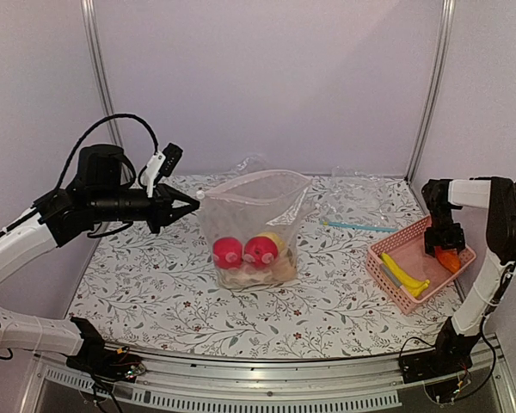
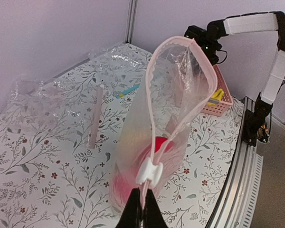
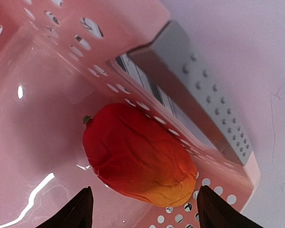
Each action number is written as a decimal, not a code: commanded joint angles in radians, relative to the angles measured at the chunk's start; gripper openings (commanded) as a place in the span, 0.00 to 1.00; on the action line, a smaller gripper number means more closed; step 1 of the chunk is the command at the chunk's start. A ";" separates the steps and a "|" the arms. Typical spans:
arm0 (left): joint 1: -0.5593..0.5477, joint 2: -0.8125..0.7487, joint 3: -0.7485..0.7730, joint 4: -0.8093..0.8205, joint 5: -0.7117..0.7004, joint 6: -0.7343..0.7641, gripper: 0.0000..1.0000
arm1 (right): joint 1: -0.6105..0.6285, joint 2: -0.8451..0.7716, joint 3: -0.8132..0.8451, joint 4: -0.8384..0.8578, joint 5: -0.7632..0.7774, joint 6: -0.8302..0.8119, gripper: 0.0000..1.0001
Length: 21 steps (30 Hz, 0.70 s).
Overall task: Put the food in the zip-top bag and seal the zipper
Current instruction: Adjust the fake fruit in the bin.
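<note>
though clear, zip-top bag (image 1: 241,202) seemingly pink-rimmed, red fruits (image 1: 260,250) inside

Table (image 1: 155,284): floral-print cover. Zip-top bag (image 1: 267,202): upright mid-table, mouth open, pink-tinted rim. Contents: red round fruits (image 1: 227,251), two, side by side; yellow piece (image 1: 278,241) behind; pale item (image 1: 249,276) beneath. Left gripper (image 1: 194,205): fingers together, pinching bag's left rim corner. Pink basket (image 1: 383,274): right side, holding banana (image 1: 404,275) and orange-red fruit (image 1: 450,259). Right gripper (image 1: 445,243): down inside basket, at orange-red fruit. Teal strip (image 1: 359,227): flat between bag and basket.
</note>
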 commanded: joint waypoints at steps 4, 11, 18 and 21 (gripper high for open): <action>0.008 -0.014 0.017 0.002 -0.005 0.010 0.00 | -0.008 0.059 0.030 0.021 0.006 -0.009 0.69; 0.008 -0.010 0.015 0.002 -0.009 0.008 0.00 | -0.009 0.033 0.037 0.009 -0.267 0.020 0.57; 0.008 -0.005 0.017 0.006 0.000 0.002 0.00 | -0.007 -0.050 0.036 -0.008 -0.272 0.008 0.60; 0.008 -0.008 0.016 0.005 0.001 0.002 0.00 | -0.008 -0.010 0.045 -0.030 -0.175 0.010 0.62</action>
